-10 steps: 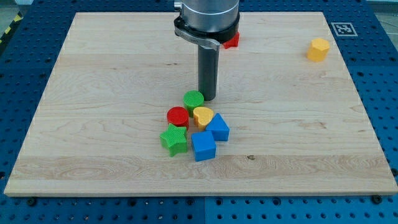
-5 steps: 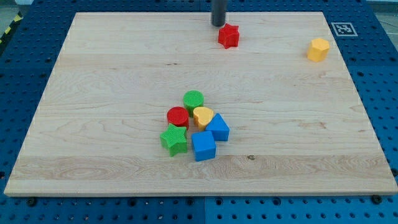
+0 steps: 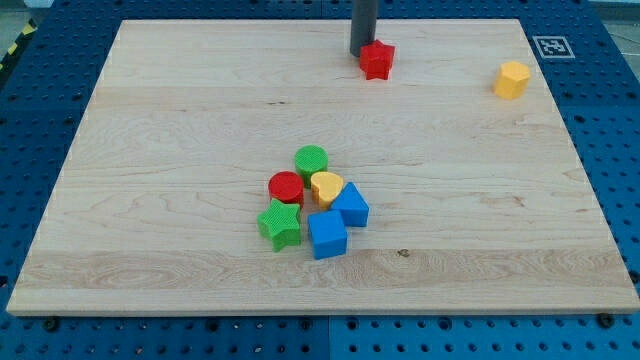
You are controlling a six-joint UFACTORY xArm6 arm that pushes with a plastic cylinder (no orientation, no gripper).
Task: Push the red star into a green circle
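The red star (image 3: 377,60) lies near the view's top, a little right of centre. My tip (image 3: 361,52) stands right against its upper left side. The green circle (image 3: 311,160) sits at the top of a cluster of blocks in the middle of the board, well below and to the left of the star.
The cluster also holds a red circle (image 3: 285,187), a yellow heart (image 3: 326,186), a green star (image 3: 279,224), a blue cube (image 3: 327,234) and another blue block (image 3: 351,206). A yellow hexagon (image 3: 512,79) lies at the view's top right. The wooden board (image 3: 150,120) ends in blue pegboard.
My tip moved level from beside the green circle to the view's top, then came against the red star's upper left side. The star has shifted slightly right and down.
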